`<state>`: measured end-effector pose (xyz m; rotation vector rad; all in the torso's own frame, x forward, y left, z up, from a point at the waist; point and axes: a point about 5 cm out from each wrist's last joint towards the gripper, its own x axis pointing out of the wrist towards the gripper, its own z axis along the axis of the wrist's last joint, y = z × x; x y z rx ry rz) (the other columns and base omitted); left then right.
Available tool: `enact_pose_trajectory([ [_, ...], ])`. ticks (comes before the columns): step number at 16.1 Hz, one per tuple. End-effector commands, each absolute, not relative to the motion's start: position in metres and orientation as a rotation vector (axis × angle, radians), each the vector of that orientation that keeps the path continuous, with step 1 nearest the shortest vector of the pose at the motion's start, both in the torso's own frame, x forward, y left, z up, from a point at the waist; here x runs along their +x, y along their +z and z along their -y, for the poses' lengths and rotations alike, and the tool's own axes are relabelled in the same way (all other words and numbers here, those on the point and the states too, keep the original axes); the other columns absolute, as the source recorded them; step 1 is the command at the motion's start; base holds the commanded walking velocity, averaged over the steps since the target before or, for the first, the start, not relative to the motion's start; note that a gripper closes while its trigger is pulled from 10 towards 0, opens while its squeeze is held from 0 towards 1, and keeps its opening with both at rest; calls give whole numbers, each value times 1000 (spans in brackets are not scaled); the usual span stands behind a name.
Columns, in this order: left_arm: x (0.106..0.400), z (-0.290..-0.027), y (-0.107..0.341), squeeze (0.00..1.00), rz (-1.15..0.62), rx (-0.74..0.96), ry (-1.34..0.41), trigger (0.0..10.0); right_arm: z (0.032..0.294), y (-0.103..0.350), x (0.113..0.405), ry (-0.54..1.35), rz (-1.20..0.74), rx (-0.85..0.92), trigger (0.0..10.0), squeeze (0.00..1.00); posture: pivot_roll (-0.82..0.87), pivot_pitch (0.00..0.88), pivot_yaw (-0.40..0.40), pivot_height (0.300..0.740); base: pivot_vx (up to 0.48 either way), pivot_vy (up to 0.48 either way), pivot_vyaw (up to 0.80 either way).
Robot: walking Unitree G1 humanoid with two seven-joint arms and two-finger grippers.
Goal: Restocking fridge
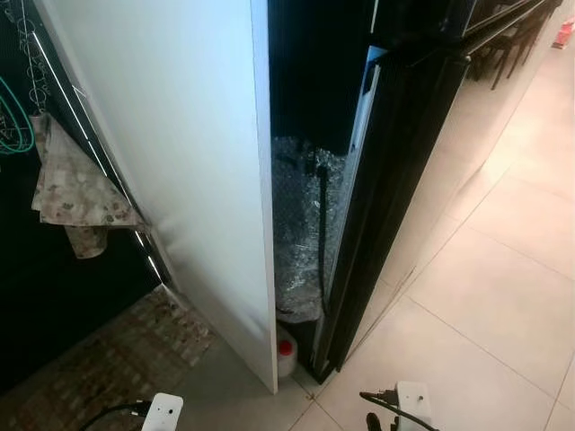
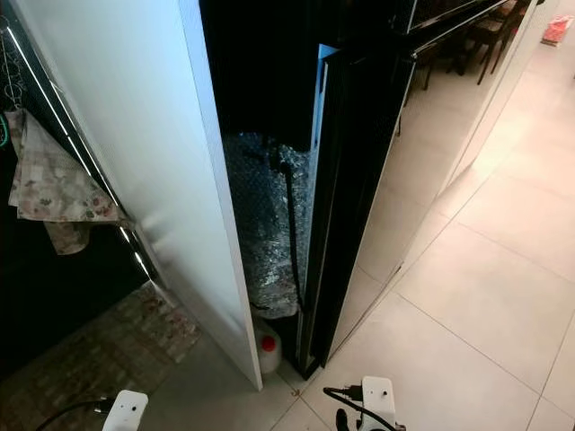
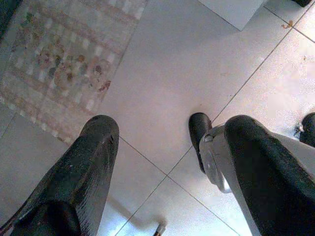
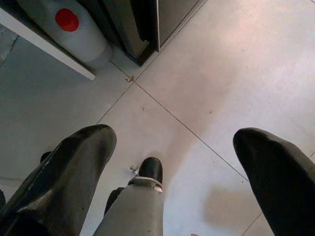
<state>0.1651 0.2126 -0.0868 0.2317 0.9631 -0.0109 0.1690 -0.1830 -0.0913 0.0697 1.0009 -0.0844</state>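
Observation:
A tall black fridge (image 1: pixel 422 135) stands ahead, seen from its glossy side. A white panel (image 1: pixel 180 135) stands left of it. In the narrow dark gap between them sit crumpled bubble wrap (image 1: pixel 301 224) and a black hose (image 1: pixel 322 233). Both arms hang low at my sides. My left gripper (image 3: pixel 167 147) is open over the pale floor tiles with nothing between its fingers. My right gripper (image 4: pixel 174 142) is open too, above the tiles near the fridge's bottom corner.
A white jug with a red cap (image 1: pixel 286 352) stands on the floor in the gap. A patterned rug (image 1: pixel 99 359) lies to the left, under a hanging floral cloth (image 1: pixel 76 193). Open tiled floor (image 1: pixel 503 296) spreads to the right. My own foot (image 4: pixel 150 169) is below.

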Motion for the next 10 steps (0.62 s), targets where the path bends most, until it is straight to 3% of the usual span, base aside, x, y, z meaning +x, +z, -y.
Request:
enact_pose_trajectory([
  [1,159,-210,-90,0,-987,239,-28,10000,186,-92,166,-95,-1011,67,10000,0,34,0,15,740,0,-322,0],
  [10,150,-218,-93,0,-1021,233,-10,10000,188,-94,163,-81,-1026,42,10000,0,29,0,12,740,0,-348,0],
])
